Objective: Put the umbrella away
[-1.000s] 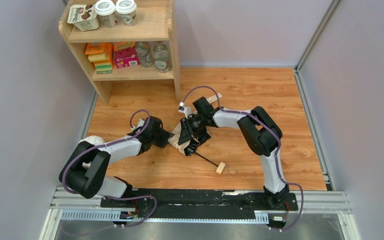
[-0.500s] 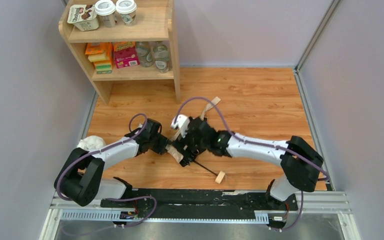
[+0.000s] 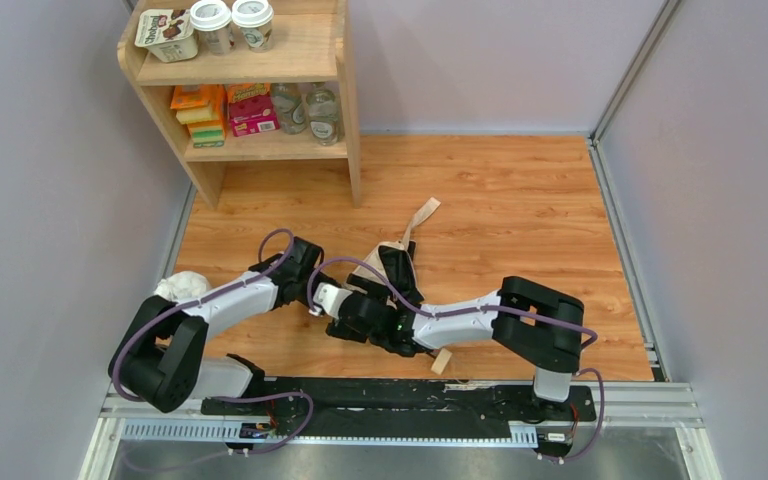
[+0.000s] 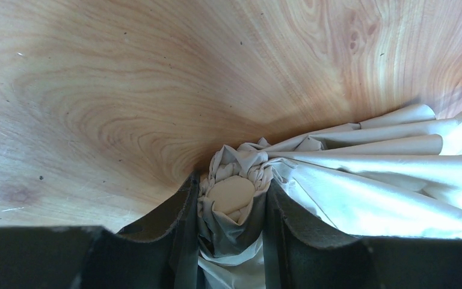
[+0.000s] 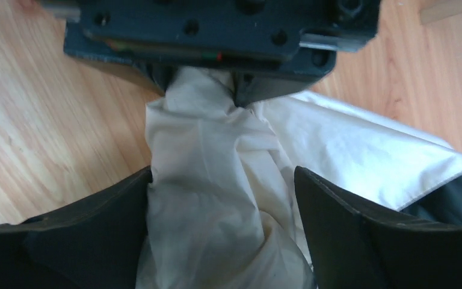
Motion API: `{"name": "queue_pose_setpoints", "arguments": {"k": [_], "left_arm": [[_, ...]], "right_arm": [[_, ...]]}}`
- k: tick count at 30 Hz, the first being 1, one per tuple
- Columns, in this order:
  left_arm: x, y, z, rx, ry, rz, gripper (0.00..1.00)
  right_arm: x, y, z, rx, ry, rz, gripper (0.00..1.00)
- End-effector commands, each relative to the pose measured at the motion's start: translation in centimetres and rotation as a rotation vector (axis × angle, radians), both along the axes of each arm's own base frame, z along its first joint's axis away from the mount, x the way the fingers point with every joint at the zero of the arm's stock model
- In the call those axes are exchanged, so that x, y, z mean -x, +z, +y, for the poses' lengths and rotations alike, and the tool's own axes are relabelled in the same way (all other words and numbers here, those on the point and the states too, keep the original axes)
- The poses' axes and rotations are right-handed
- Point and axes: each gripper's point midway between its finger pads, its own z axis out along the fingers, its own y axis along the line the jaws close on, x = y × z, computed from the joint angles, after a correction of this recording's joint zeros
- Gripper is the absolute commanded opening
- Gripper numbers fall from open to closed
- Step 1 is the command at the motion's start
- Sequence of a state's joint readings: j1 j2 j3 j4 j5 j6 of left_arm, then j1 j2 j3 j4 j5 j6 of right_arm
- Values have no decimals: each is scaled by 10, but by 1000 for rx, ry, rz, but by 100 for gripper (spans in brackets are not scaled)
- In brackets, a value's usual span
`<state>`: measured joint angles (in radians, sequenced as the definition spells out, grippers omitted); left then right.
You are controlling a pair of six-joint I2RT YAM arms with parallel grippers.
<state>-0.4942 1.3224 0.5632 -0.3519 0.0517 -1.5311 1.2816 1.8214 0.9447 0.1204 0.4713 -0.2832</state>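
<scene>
Wood tabletop: left tool clamps the umbrella by its tip; right tool gapes over the canopy. We judge bundling underway; closing on the folds comes next.

Work surface: orange-brown wood-grain board, evenly lit, bounded at left, back and right by plain lavender-grey walls, with aluminium edge strips at the right-hand corner and a metal rail along the near edge. Furniture: one light wooden shelf unit in the far left corner. Its top tier holds a printed tub and two lidded cups; its lower tier holds yellow and pink boxes and what look like two clear bottles.
</scene>
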Motion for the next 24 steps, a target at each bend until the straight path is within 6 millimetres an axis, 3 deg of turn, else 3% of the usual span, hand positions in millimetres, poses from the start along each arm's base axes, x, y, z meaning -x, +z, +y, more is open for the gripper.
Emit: {"name": "queue_pose_setpoints", "arguments": {"k": [1, 3, 8, 10, 11, 13, 14, 15, 17, 18, 21, 24], "left_arm": [[67, -31, 39, -166, -25, 250, 0], [65, -29, 38, -160, -25, 238, 0], [43, -16, 31, -133, -53, 141, 0], [30, -9, 26, -106, -75, 84, 0], [24, -6, 26, -100, -90, 58, 0], [8, 5, 24, -82, -111, -13, 15], [0, 12, 22, -74, -117, -59, 31], [-9, 20, 24, -76, -135, -101, 39], [-30, 44, 25, -77, -161, -231, 69], [-35, 50, 29, -97, -185, -271, 75], [-49, 85, 38, -130, -183, -411, 76], [-50, 101, 40, -111, -171, -487, 76]], "right_arm": [[-12, -21, -9, 13, -102, 88, 75], [-9, -38, -18, 18, -136, 171, 54], [12, -82, -48, 72, -176, 394, 19], [22, -95, -54, 52, -202, 498, 0], [25, -100, -57, 41, -211, 545, 0], [32, -106, -59, 9, -216, 641, 0], [36, -106, -56, -21, -210, 693, 0], [41, -109, -57, -46, -209, 744, 0], [41, -109, -54, -127, -213, 860, 0], [43, -109, -52, -152, -200, 906, 0], [42, -107, -50, -233, -201, 1046, 0], [31, -107, -49, -309, -232, 1165, 0]]}}
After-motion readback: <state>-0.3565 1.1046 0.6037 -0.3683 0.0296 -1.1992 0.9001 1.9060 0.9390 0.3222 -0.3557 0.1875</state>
